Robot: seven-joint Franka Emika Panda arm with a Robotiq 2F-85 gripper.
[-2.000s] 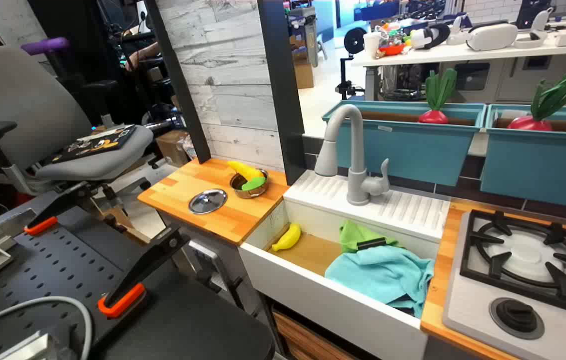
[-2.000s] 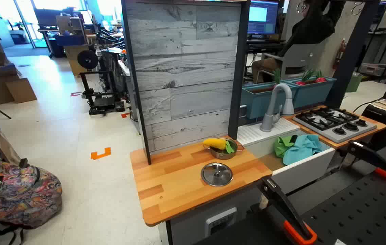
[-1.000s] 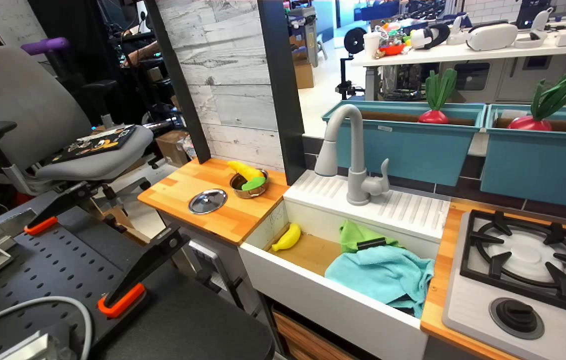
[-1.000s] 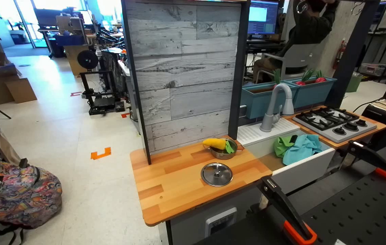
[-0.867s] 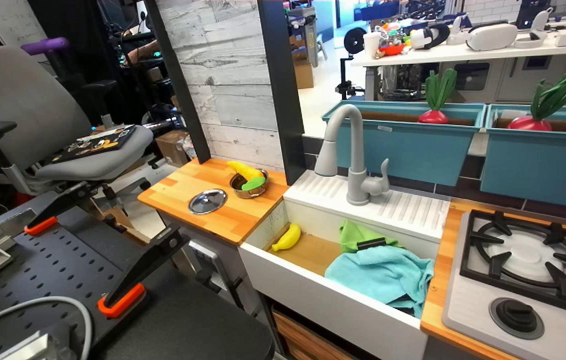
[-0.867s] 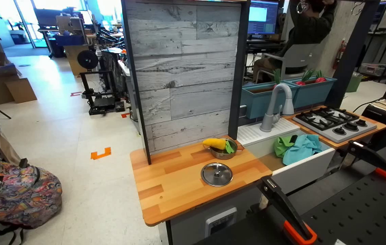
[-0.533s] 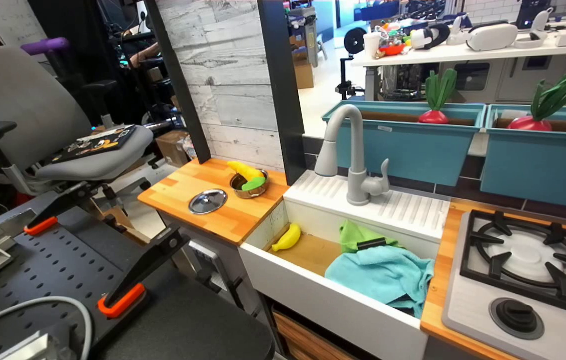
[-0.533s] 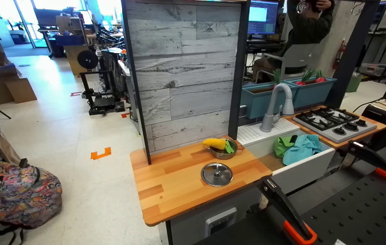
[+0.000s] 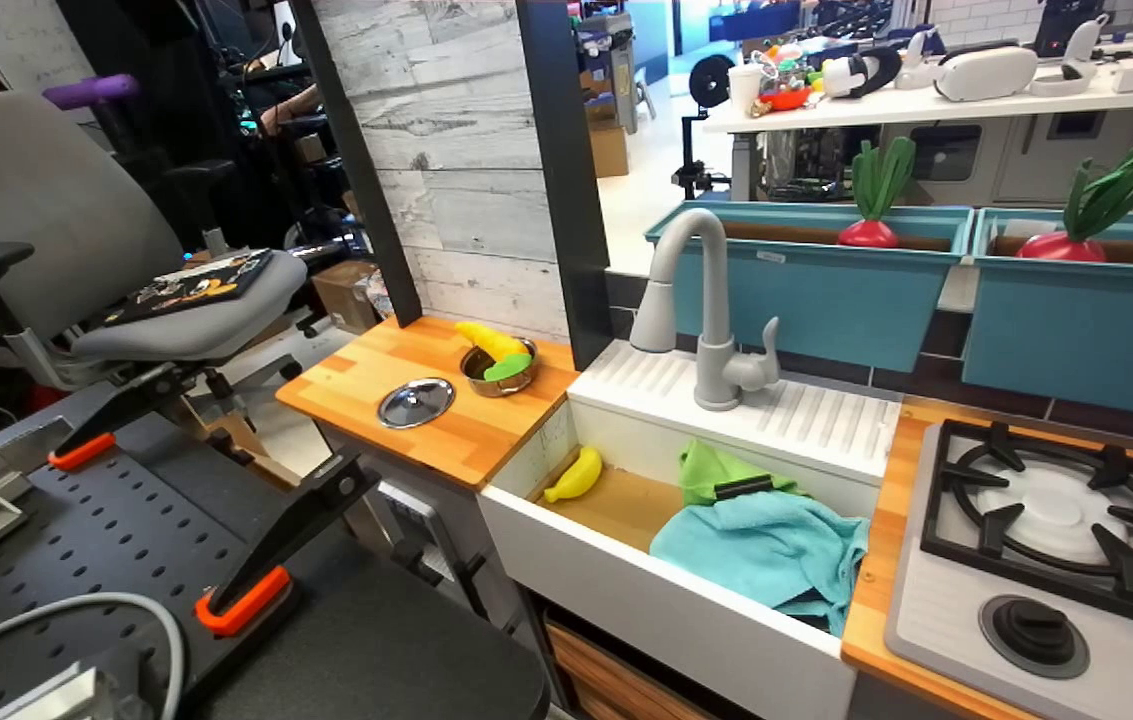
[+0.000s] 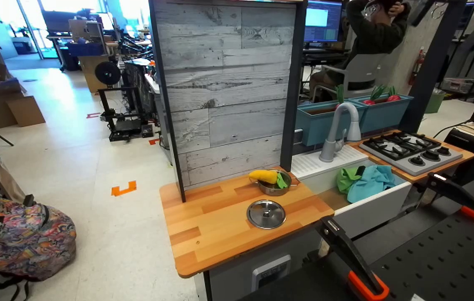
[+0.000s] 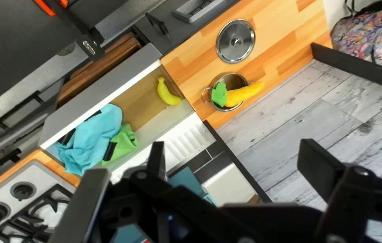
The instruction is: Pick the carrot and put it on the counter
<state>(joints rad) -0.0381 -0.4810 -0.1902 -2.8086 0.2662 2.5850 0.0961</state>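
Note:
The carrot, a yellow-orange body with a green leafy end, lies in a small metal pot and its yellow end sticks out over the rim. It shows in both exterior views point(image 9: 491, 341) point(image 10: 264, 176) and in the wrist view point(image 11: 244, 94). The pot point(image 9: 499, 385) point(image 10: 274, 191) stands on the orange-brown wooden counter point(image 9: 351, 388) point(image 10: 216, 234) point(image 11: 278, 30), near the wooden back wall. My gripper point(image 11: 233, 145) is open and empty, high above the scene. The carrot appears beyond the fingertips, apart from them.
A metal lid point(image 9: 416, 402) point(image 11: 235, 41) lies on the counter beside the pot. The white sink point(image 9: 666, 600) holds a yellow banana point(image 9: 574, 476) point(image 11: 168, 92) and blue and green cloths. A grey faucet point(image 9: 711, 300), a stove point(image 9: 1036, 540) and a wooden back wall point(image 10: 228, 83) stand around.
Dark parts, seemingly of my arm or gripper, have appeared at the top right of an exterior view. The carrot, pot and lid have not moved. A person in the background has moved their arms.

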